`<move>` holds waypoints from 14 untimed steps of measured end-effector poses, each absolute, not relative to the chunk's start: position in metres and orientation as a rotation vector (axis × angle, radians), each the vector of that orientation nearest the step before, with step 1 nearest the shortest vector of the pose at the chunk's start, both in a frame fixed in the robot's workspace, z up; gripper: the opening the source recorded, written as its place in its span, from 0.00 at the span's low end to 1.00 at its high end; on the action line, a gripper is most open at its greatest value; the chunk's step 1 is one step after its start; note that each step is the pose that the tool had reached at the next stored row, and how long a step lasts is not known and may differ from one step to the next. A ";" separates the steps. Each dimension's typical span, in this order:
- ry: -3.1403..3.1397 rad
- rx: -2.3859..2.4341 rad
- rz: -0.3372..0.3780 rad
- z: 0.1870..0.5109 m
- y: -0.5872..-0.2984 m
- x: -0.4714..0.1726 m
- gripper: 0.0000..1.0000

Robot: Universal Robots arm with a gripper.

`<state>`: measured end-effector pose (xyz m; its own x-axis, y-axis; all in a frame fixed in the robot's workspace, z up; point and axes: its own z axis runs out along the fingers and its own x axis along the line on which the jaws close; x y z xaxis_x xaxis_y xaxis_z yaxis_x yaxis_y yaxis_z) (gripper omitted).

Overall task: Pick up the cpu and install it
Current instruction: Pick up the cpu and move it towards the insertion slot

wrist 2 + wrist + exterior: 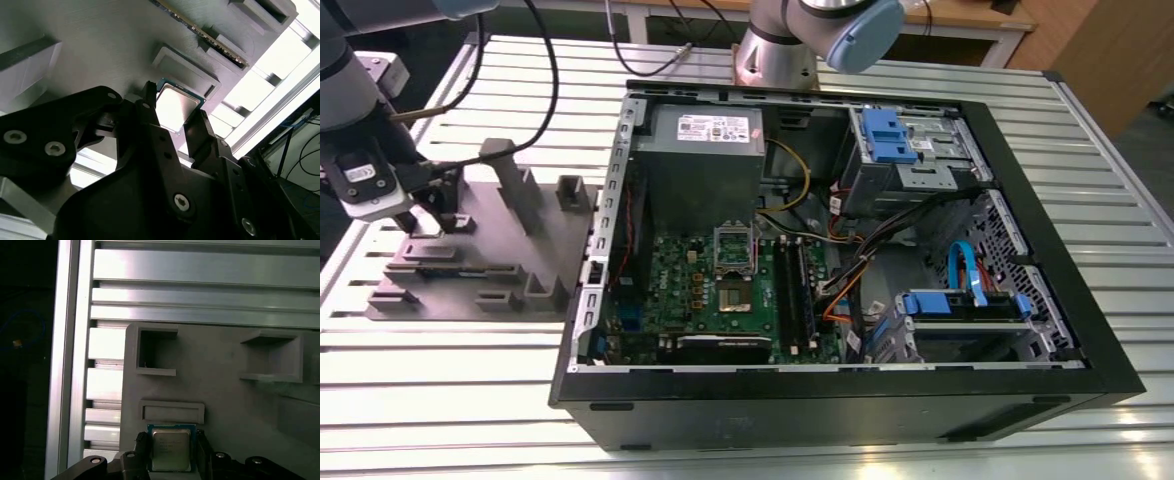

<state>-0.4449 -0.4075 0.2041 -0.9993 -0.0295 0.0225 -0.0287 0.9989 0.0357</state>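
Observation:
The cpu [170, 449], a small square chip with a silver-grey top and dark rim, sits between the two black fingers of my gripper [171, 442], which is shut on its opposite edges. In the second wrist view the cpu [175, 104] shows just off the grey holder block [100, 45], with my gripper [175, 114] clamped around it. In the exterior view my gripper [422, 224] stands over the exterior view's left part of the holder block [480, 260]. The open computer case [854, 390] lies to the exterior view's right, its motherboard socket [735, 250] uncovered.
The holder block has raised posts [507, 180] and pockets [155, 351]. A RAM stick [200, 27] stands in a slot on it. Inside the case are a grey power supply [700, 140], blue drive brackets [887, 135] and loose cables [854, 270]. The slatted metal table [454, 400] surrounds everything.

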 end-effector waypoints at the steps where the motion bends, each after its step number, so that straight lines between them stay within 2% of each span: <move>1: -3.118 0.045 -0.055 0.205 -0.408 -0.445 0.47; 14: -3.118 0.045 -0.055 0.209 -0.408 -0.445 0.47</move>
